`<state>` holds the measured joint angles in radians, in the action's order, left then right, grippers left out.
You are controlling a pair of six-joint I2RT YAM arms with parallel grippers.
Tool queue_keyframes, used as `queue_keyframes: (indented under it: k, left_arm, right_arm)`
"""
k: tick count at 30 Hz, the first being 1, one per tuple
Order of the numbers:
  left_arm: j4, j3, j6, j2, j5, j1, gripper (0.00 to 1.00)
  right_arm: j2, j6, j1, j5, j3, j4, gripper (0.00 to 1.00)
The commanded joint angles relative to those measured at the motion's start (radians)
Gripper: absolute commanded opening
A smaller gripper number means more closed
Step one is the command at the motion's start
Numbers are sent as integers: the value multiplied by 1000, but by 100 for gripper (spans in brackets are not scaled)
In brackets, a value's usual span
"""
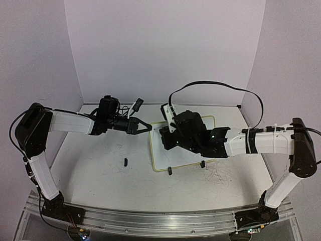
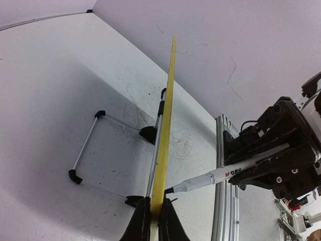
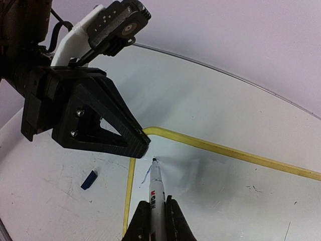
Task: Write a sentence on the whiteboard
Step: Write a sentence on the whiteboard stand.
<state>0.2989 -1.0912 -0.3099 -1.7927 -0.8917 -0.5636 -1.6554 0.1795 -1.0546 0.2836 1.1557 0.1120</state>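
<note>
Right gripper (image 3: 156, 204) is clamped on a white marker (image 3: 156, 187), barrel pinched between both fingers, nib pointing away from the wrist. The nib sits at the face of the whiteboard (image 3: 225, 193), just inside its cream frame; can't confirm actual contact. One short blue stroke (image 3: 147, 174) lies just left of the nib, and that's all of the sentence that is visible, with no readable letters.

Left gripper (image 2: 154, 210) is closed on the board's edge, frame squeezed between its fingers, at the corner right beside the nib. Both grippers are close together, not touching.

From the left wrist the board shows edge-on, tilted up off the table (image 1: 95, 170), with a wire stand (image 2: 84, 146) and black feet behind it.

From overhead the board sits mid-table, slightly right of centre, mostly hidden under the right arm. A small dark marker cap (image 1: 125, 161) lies loose on the table left of the board, apart from it. Grey scribbles (image 1: 220, 175) mark the table near the board's near right side.
</note>
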Motion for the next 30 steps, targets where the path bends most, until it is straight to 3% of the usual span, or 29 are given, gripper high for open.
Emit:
queue_keyframes:
  k: [1, 30]
  left_arm:
    - [2, -12, -18, 12, -37, -10, 0]
    - [2, -11, -17, 16, -36, -10, 0]
  right_arm:
    - [-24, 8, -1, 25, 28, 19, 0]
    - [-16, 45, 0, 66, -13, -45, 0]
